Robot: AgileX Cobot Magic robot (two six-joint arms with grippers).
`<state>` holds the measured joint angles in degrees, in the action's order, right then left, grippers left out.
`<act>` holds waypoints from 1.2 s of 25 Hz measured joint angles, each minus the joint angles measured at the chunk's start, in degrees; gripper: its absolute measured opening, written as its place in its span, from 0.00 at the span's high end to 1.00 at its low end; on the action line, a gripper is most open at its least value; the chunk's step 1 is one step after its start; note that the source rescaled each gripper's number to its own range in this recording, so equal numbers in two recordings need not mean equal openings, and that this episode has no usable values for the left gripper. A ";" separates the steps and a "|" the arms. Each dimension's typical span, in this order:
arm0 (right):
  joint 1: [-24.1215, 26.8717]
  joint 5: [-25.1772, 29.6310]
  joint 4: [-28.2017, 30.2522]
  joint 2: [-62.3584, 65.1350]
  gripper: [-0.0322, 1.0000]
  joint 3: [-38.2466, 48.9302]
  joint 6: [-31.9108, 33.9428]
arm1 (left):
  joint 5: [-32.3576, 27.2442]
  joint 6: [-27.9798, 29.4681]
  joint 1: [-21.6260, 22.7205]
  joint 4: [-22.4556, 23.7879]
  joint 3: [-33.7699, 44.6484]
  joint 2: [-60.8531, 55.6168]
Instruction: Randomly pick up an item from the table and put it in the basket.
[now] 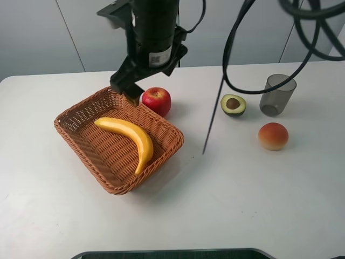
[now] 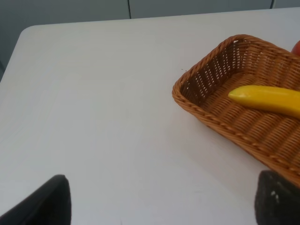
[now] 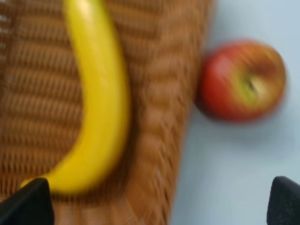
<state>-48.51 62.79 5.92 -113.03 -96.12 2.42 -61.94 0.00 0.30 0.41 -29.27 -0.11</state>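
My left tool [image 2: 161, 202] hangs over the plain white smooth tabletop [image 2: 93, 108]. Its two dark fingertips [image 2: 49, 202] are spread wide apart, with white surface showing between them. The shallow orange-brown woven wicker basket [image 2: 206, 110] with a braided rim rests on the tabletop, and one of my fingertips overlaps its near rim in this view. Inside lies the glossy yellow banana [image 2: 267, 99]. I see only one blunt end of it, the rest cut off at the picture's edge. A red sliver [image 2: 296, 48] shows just past the basket's far rim.

Lighting was bright and diffuse. The basket [image 1: 86, 159] cast a soft shadow. The right wrist view was blurred.
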 joint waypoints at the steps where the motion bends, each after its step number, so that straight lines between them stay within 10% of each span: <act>1: 1.21 0.26 -0.94 1.62 0.03 1.57 0.91 | 0.00 0.00 0.00 0.00 0.00 0.00; 18: 28.94 -4.36 -8.42 39.70 0.01 41.05 5.01 | 0.00 0.00 0.00 0.00 0.00 0.00; 30: 41.62 2.32 -5.25 68.03 0.00 48.98 4.18 | 0.00 0.00 0.00 0.00 0.00 0.00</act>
<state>-6.89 65.11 0.67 -45.00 -47.14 6.60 -61.94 0.00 0.30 0.41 -29.27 -0.11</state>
